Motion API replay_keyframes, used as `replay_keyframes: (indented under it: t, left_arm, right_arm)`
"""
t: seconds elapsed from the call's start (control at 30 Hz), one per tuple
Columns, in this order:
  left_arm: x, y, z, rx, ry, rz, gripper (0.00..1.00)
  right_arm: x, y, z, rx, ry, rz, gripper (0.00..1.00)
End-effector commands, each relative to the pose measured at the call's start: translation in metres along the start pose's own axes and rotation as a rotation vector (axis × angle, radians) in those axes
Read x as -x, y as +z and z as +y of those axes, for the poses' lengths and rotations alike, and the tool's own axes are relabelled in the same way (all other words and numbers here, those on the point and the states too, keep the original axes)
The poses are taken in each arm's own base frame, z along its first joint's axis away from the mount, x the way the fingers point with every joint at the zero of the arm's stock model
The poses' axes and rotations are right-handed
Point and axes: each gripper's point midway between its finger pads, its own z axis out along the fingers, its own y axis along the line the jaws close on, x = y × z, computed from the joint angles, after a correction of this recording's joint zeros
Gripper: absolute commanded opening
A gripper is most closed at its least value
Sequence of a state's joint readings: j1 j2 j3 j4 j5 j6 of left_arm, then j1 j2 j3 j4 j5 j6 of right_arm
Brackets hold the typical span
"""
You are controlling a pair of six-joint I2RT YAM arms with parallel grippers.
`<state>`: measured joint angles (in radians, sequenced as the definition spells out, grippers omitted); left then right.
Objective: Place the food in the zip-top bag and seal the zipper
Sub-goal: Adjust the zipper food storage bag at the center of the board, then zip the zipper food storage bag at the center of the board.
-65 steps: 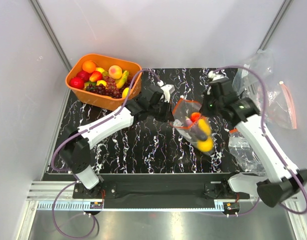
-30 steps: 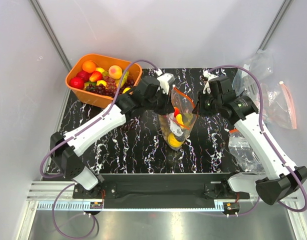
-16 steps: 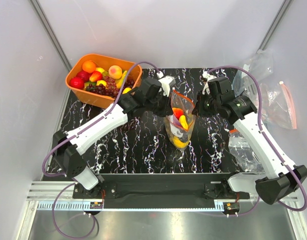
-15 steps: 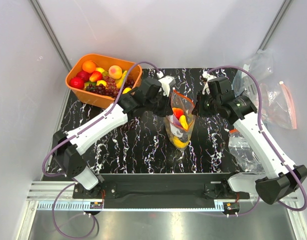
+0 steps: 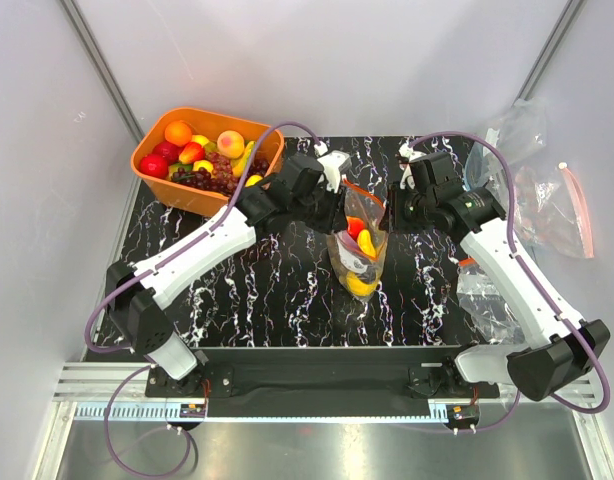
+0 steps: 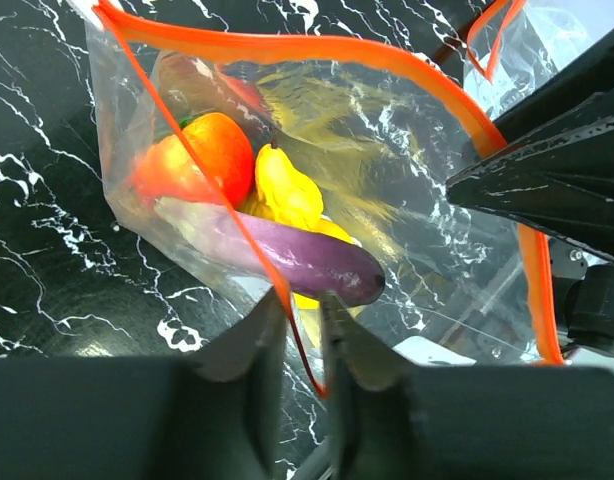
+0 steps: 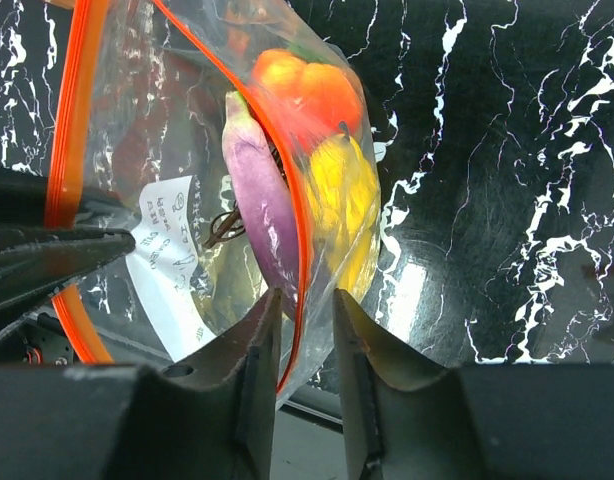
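Between the narrowly parted, unclamped fingers of left gripper [image 6: 299, 305] and right gripper [image 7: 303, 300] passes the orange-red zipper [image 6: 287, 43] of the clear zip-top bag [image 6: 407, 170] of food [image 6: 192, 160].

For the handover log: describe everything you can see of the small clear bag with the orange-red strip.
The small clear soft plastic zip-top bag is mouth-up above the black marbled table between both arms. Its orange-red zipper strip gapes open, unsealed; a white printed label lies below it. Inside show an orange-red fruit, yellow pieces and a purple eggplant. The strip passes between the slightly parted jaws of the left pincer and right pincer.
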<state>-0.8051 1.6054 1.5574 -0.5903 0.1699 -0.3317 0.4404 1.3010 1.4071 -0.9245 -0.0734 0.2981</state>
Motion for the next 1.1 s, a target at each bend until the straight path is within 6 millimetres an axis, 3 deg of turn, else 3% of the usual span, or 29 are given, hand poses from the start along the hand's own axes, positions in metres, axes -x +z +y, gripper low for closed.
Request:
replay_keyframes:
  t: [0.0, 0.17, 0.23, 0.3, 0.4, 0.43, 0.47, 0.63, 0.67, 0.83, 1.07]
  left_arm:
    - [0.026, -0.012, -0.006, -0.001, 0.028, -0.088, 0.34]
    - [0.034, -0.025, -0.007, 0.003, 0.063, -0.125, 0.58]
    - [0.040, -0.037, 0.002, 0.050, 0.072, -0.147, 0.64]
    - [0.048, -0.047, 0.024, 0.120, 0.054, -0.179, 0.72]
    - [0.059, -0.069, 0.038, 0.072, 0.026, -0.240, 0.82]
    - [0.062, -0.074, 0.037, 0.036, 0.026, -0.257, 0.87]
    - [0.066, -0.080, 0.048, 0.042, 0.014, -0.284, 0.99]
    - [0.069, -0.082, 0.055, -0.091, 0.058, -0.368, 0.99]
    - [0.077, -0.082, 0.058, -0.103, 0.101, -0.402, 0.99]
    - [0.077, -0.049, 0.069, -0.136, 0.245, -0.423, 0.97]
    - [0.089, -0.026, 0.076, -0.152, 0.354, -0.479, 0.97]
  right_arm:
    - [0.015, -0.007, 0.011, 0.050, -0.017, -0.052, 0.33]
    - [0.015, -0.008, 0.014, 0.066, -0.018, -0.055, 0.09]
    - [0.015, -0.006, 0.011, 0.048, -0.019, -0.052, 0.07]
    - [0.013, -0.004, 0.008, 0.038, -0.017, -0.046, 0.06]
    - [0.010, -0.002, 0.007, 0.032, -0.021, -0.040, 0.05]
    - [0.010, -0.001, 0.005, 0.025, -0.018, -0.042, 0.05]
    - [0.010, 0.000, 0.005, 0.025, -0.019, -0.042, 0.05]
    - [0.009, 0.003, 0.005, 0.026, -0.027, -0.032, 0.04]
    - [0.009, 0.005, 0.004, 0.024, -0.032, -0.030, 0.04]
    - [0.014, 0.004, 0.004, 0.019, -0.051, -0.038, 0.04]
    - [0.021, 0.000, 0.009, 0.033, -0.061, -0.045, 0.04]
